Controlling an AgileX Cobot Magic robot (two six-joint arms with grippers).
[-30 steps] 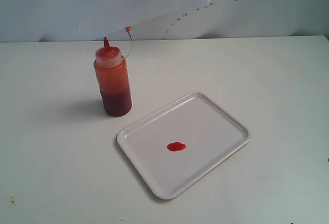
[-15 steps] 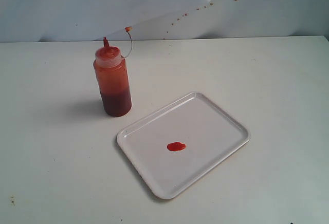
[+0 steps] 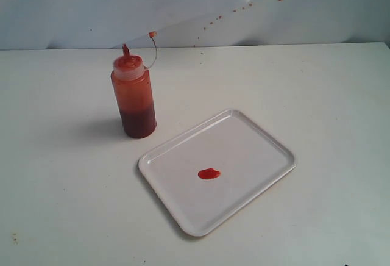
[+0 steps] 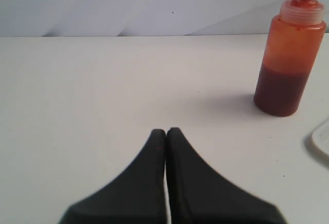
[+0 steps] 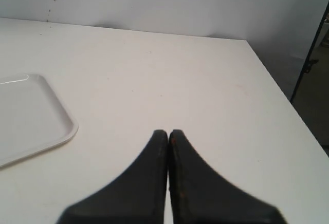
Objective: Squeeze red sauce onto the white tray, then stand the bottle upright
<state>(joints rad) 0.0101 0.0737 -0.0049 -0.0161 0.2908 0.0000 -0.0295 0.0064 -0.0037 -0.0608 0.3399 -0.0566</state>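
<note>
The left end effector (image 4: 166,131), two black tapered fingers pressed flat together with nothing between them, hangs low over the plain white tabletop (image 3: 55,174), well apart from the bottle. The translucent cylindrical plastic squeeze bottle (image 3: 134,98), tinted orange-red and darker in its lower part, stands upright on the tabletop left of centre. Its pointed red nozzle (image 3: 126,50) faces up, and its small tethered tip cap (image 3: 152,34) is held out to the nozzle's right. Near the bottle on the right, not touching it, lies the flat rectangular white plastic tray (image 3: 250,144), set at an angle. A small glossy oval blob of red sauce (image 3: 209,174) sits near the tray's middle. Farther right, the right end effector (image 5: 168,132) is likewise closed tight and empty, over bare tabletop beside the tray's edge.
</note>
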